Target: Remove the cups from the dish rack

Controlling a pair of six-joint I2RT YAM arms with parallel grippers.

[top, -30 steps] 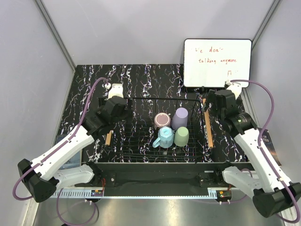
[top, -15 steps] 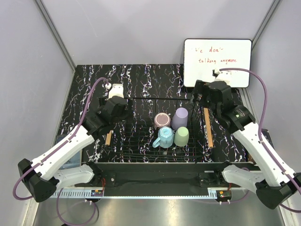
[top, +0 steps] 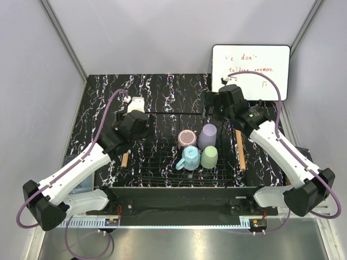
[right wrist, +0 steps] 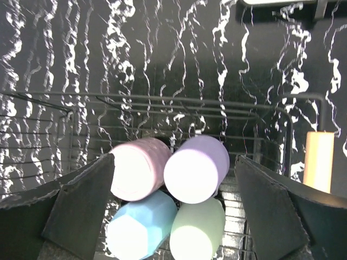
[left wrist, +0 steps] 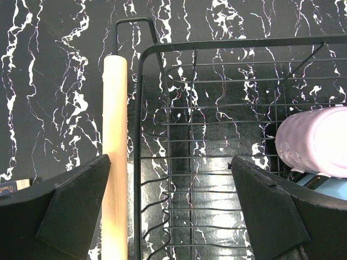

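Approach was the step in hand: all four cups sat upside down in a tight cluster right of centre in the dish rack (top: 162, 162), none lifted yet. In the top view the mauve-brown cup (top: 187, 138) lay at 11 o'clock of the cluster, the lavender cup (top: 207, 135) at 1 o'clock, the pale green cup (top: 209, 156) at 5 o'clock and the light blue mug (top: 190, 157) at 7 o'clock, each touching its neighbours. The right gripper (right wrist: 173, 160) hung with its jaws spread wide and holding nothing, over the back rim at 12 o'clock of the lavender cup. Its wrist view framed the lavender and mauve-brown cups between the fingers. The left gripper (left wrist: 171, 160) was also wide and empty, over the rack's 9 o'clock side by the wooden bar (left wrist: 115, 157), well apart from the cups. The next move likely called for the right arm to descend and close on one cup alone — probably the lavender one. That would be awkward, since the cups pressed together and left little room for a finger. Compared with a second earlier, the right arm had swung toward 9 o'clock from beyond the rack's right bar, below the whiteboard (top: 250, 70). The left arm had barely shifted — and the cups had not moved.
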